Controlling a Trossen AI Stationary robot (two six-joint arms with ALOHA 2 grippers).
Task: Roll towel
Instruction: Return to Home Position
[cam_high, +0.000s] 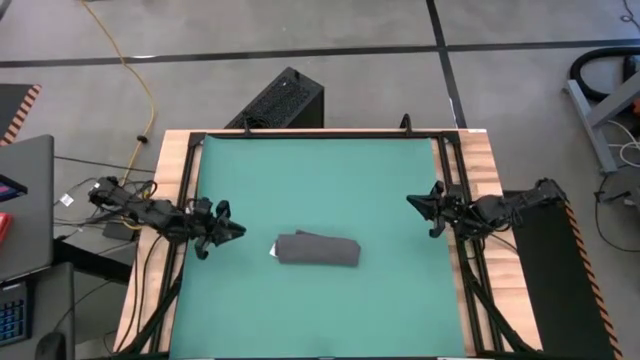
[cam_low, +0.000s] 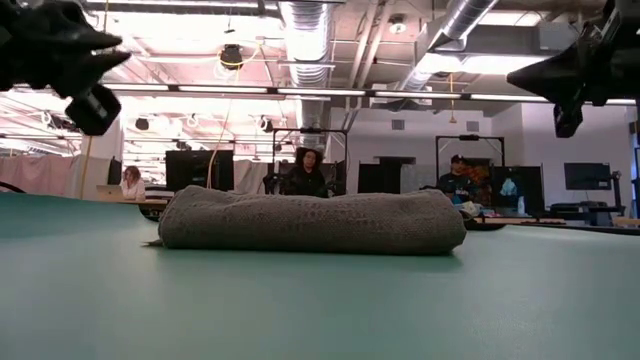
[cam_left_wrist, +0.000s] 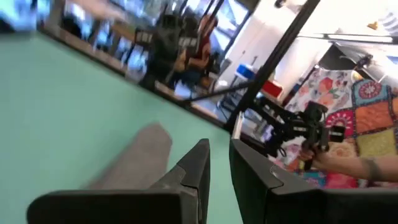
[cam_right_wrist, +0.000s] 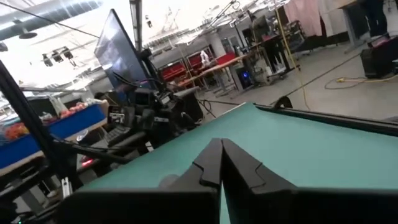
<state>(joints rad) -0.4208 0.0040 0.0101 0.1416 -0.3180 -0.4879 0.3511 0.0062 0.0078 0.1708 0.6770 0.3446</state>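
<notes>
Rolled towel (cam_high: 318, 250) lies ahead of both sets of fingers, long axis running between them. The left gripper (cam_high: 236, 230) is nearer, fingers slightly parted and empty. The right gripper (cam_high: 413, 202) has its fingers closed on nothing.

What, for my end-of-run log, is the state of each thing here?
towel: rolled up, lying free at the middle of the green mat.
green mat: spread flat on the table.
left gripper: narrowly open, empty, raised over the mat's left side.
right gripper: shut, empty, raised over the mat's right side.
</notes>
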